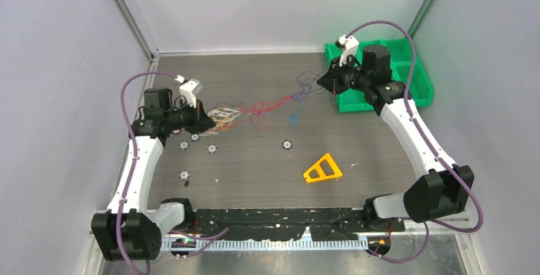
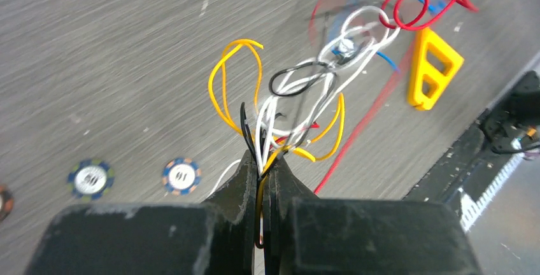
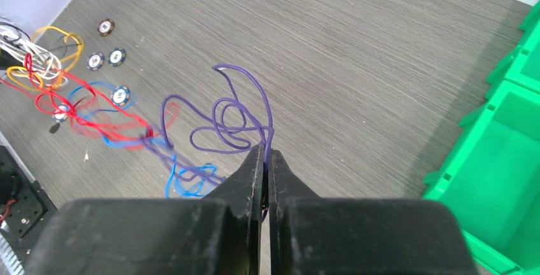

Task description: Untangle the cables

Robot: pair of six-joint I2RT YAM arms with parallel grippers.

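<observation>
We see one grey table (image 1: 255, 183) with one green bin (image 1: 417, 83) at upper right, and two grippers clamped shut on the cables (image 1: 255, 108) strung between them across the upper middle. The left gripper (image 2: 262, 167), centre left, pinches white, black and yellow strands, and the right gripper (image 3: 265, 154), beside the bin, pinches a purple wire (image 3: 242, 122). Below the tangle lie one yellow triangle (image 1: 323, 169) and five small discs (image 1: 212, 149).

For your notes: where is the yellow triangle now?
Top view: the yellow triangle lies on the table, right of centre, front-right of the nearest poker chip.
</observation>
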